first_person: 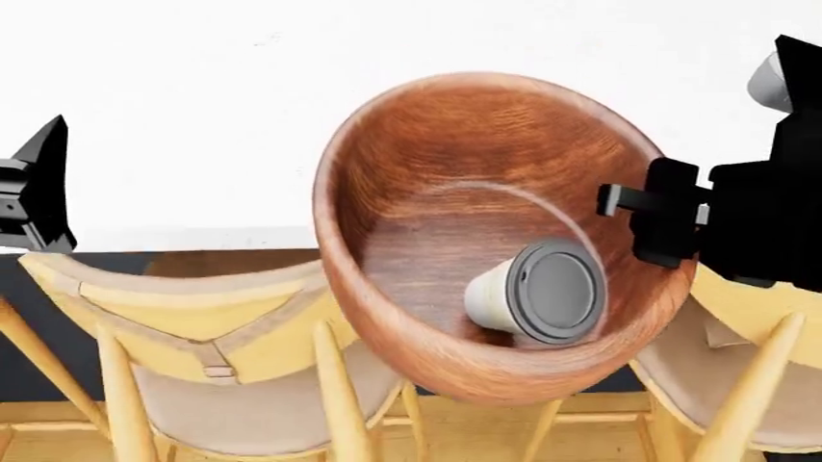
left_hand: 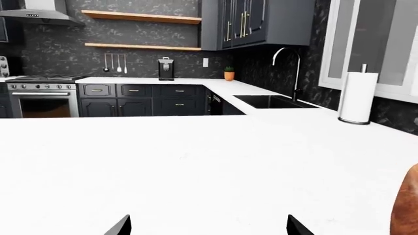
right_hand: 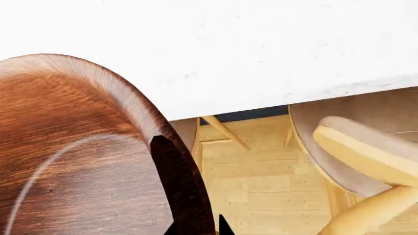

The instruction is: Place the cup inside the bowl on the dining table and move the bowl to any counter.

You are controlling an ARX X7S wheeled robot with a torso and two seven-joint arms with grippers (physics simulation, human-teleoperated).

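Note:
The reddish-brown wooden bowl (first_person: 437, 192) hangs tilted beyond the dining table's (first_person: 192, 115) near edge, above the chairs. The cream cup (first_person: 533, 294) with its grey lid lies on its side inside the bowl, low against the wall. My right gripper (first_person: 638, 217) is shut on the bowl's right rim. In the right wrist view the bowl's wall (right_hand: 78, 147) stands between the tips of the right gripper (right_hand: 196, 229). My left gripper (first_person: 45, 183) is open at the table's left, holding nothing. In the left wrist view the left gripper (left_hand: 209, 226) hovers over the white top, and a sliver of bowl (left_hand: 408, 205) shows.
Two light wooden chairs (first_person: 218, 337) (first_person: 738, 346) stand tucked under the table's near edge over a plank floor (right_hand: 261, 186). Beyond the table runs the counter (left_hand: 163, 81) with navy cabinets, a sink (left_hand: 267, 101), a paper-towel roll (left_hand: 358, 98) and a stove (left_hand: 42, 95).

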